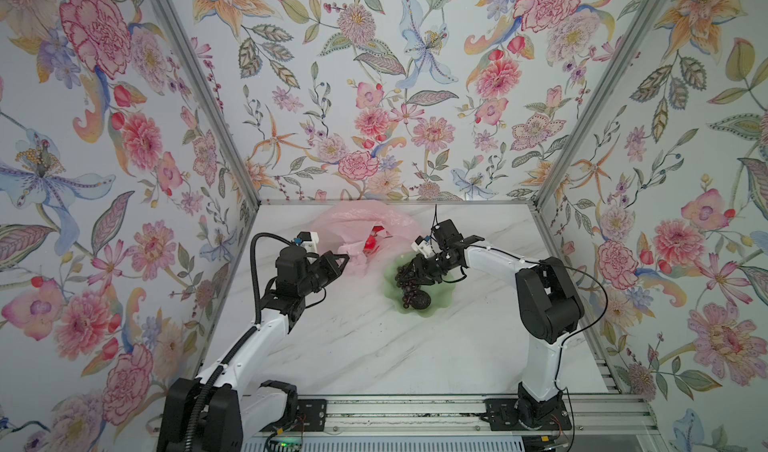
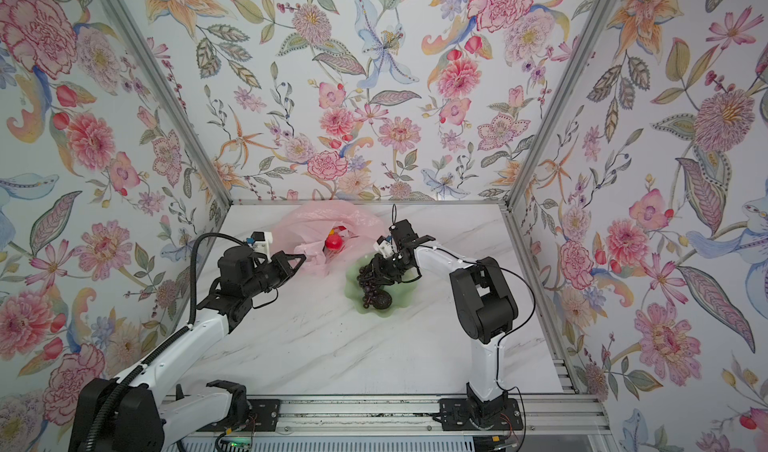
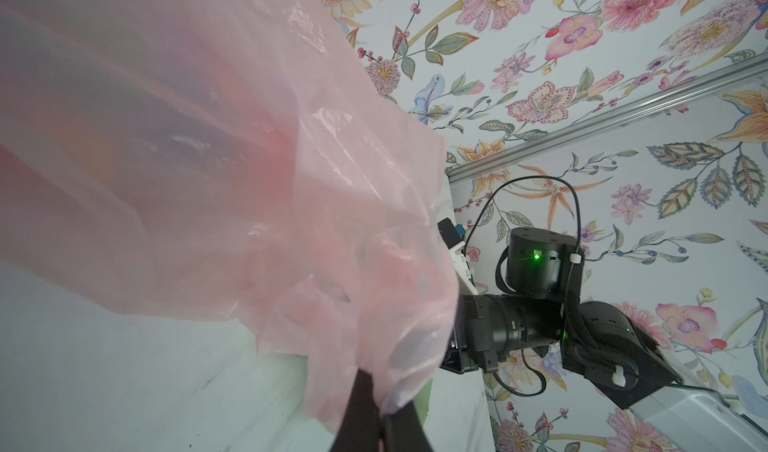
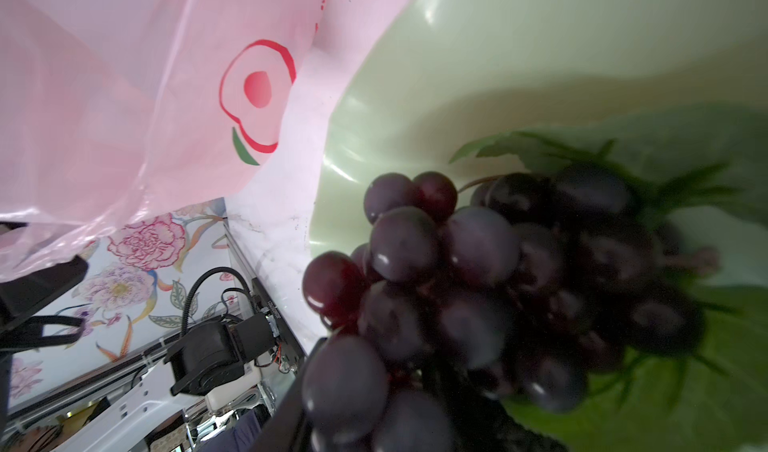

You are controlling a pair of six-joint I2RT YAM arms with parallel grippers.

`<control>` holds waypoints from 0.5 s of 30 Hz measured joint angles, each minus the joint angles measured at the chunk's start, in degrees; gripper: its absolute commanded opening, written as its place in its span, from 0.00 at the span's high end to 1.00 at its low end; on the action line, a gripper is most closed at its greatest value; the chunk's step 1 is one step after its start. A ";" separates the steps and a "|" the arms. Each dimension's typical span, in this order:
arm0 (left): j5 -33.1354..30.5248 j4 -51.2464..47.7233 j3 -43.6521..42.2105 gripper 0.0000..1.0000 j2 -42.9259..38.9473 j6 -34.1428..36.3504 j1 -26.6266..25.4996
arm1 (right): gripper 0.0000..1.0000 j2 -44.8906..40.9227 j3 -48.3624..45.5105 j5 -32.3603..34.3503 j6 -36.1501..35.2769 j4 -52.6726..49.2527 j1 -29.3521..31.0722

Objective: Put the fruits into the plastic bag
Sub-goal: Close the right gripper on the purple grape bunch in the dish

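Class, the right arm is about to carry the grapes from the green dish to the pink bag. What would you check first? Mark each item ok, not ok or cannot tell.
1. Left gripper is pinched on the edge of the plastic bag: ok.
2. Bag mouth is open, with a red fruit visible inside: ok.
3. Right gripper is at the grape bunch: ok.
4. Jaws are firmly closed on the bunch: cannot tell.
5. Bunch is lifted clear of the dish: cannot tell.
6. Dark round fruit is free of the bunch: cannot tell.
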 measured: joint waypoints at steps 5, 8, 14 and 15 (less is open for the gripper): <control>-0.11 0.57 0.00 1.00 0.22 -0.24 0.00 | 0.64 -2.10 -1.86 -2.67 1.42 3.61 -1.44; -0.11 1.36 0.00 1.00 0.63 -0.55 0.00 | 0.64 -2.93 -3.04 -3.96 1.92 5.31 -2.05; -0.11 1.73 0.00 1.00 1.40 -1.14 0.00 | 0.64 -4.70 -4.85 -6.01 2.91 7.65 -2.64; -0.11 1.81 0.00 1.00 1.44 -1.14 0.00 | 0.64 -5.01 -4.87 -6.23 2.95 7.93 -2.71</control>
